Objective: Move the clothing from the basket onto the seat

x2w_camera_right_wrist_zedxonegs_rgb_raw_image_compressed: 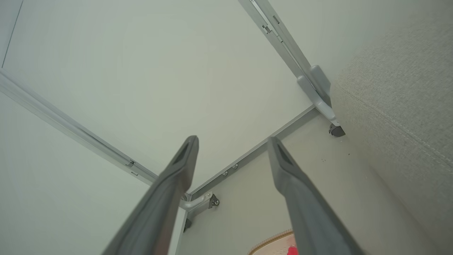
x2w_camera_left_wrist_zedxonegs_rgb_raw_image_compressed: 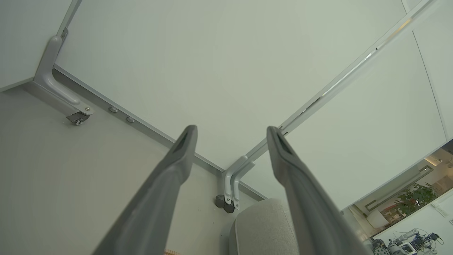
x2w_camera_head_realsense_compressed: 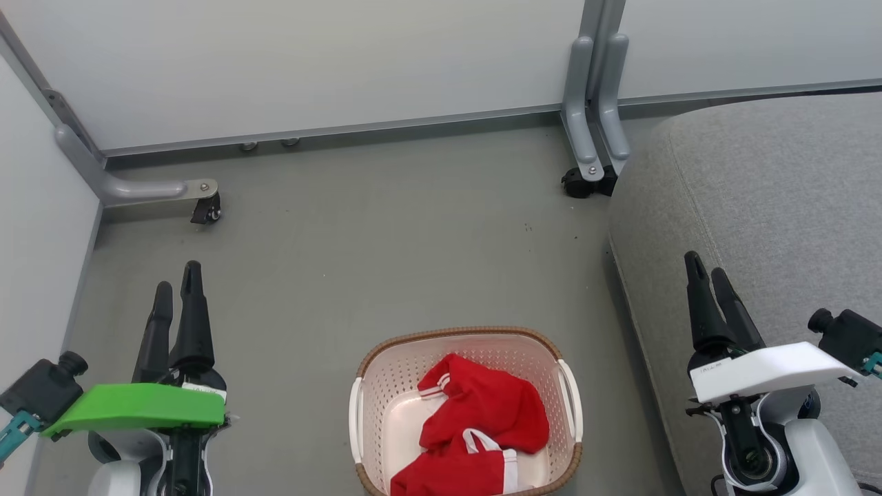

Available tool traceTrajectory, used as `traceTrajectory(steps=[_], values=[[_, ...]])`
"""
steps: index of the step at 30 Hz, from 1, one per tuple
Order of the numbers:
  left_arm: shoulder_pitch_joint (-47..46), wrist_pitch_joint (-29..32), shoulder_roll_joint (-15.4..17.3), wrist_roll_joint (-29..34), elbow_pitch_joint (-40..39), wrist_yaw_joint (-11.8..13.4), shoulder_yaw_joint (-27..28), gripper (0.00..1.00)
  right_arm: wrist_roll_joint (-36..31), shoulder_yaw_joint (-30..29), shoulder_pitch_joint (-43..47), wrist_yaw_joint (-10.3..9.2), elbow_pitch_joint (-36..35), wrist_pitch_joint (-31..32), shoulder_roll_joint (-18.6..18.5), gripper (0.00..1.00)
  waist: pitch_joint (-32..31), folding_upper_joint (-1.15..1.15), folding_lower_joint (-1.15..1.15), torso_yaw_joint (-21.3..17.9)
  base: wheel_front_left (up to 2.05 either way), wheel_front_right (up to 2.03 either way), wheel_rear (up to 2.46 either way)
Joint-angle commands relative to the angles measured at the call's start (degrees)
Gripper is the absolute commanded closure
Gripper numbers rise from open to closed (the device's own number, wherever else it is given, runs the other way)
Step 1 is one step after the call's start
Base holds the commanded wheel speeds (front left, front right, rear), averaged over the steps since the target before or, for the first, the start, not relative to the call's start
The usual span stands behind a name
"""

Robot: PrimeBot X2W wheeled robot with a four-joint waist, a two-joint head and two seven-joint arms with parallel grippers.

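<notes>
I judge this to be the very start of the job: the clothing (x2w_camera_head_realsense_compressed: 482, 420) lies bunched in the basket (x2w_camera_head_realsense_compressed: 455, 333), red with white trim, heaped toward the basket's right and near side, and none of it is on the seat (x2w_camera_head_realsense_compressed: 778, 207). The basket stands on the floor (x2w_camera_head_realsense_compressed: 379, 241) between my two arms, low in the head view, and the grey seat rises just beside it on my right. The left gripper (x2w_camera_head_realsense_compressed: 178, 275) hangs over bare floor well to the left of the basket, its fingers pointing away from me toward the partition wall (x2w_camera_head_realsense_compressed: 310, 62). The right gripper (x2w_camera_head_realsense_compressed: 705, 264) sits over the near edge of the seat, pointing the same way. In both wrist views the fingers stand spread wide with nothing between them, so neither gripper has hold of anything. Both look out over the floor rather than down at the cloth. The next move, as I see it, calls for tipping one wrist downward and bringing it inward over the basket. The right arm looks the better choice, since it is already on the seat's side. Then I lower the spread fingers into the top fold of red fabric before closing, keeping clear of the basket's brown rim and white handle.
</notes>
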Motion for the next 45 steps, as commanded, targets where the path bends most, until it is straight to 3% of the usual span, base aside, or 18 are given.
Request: traceTrajectory(steps=[1,23,45], values=[[-1.11,-0.62,0.78,2.02,-0.95,-0.19,-0.23,0.00,-2.46,0.30,-1.46,0.02,-1.11,-0.68,-0.48,0.00,0.05,0.00,0.00,0.04,0.00,0.00,0.00],[1.63,-4.25,1.86,18.07,1.58,-0.26,-2.18,0.00,-21.24,2.39,-0.84,0.02,-0.42,-4.34,-0.04,0.00,0.47,0.00,0.00,0.31,0.00,0.00,0.00],[1.23,-7.24,1.15,31.29,7.13,-0.31,-1.71,0.00,-33.50,3.62,-1.09,0.02,3.98,-7.33,0.43,0.00,1.02,0.00,0.00,0.51,0.00,0.00,0.00]])
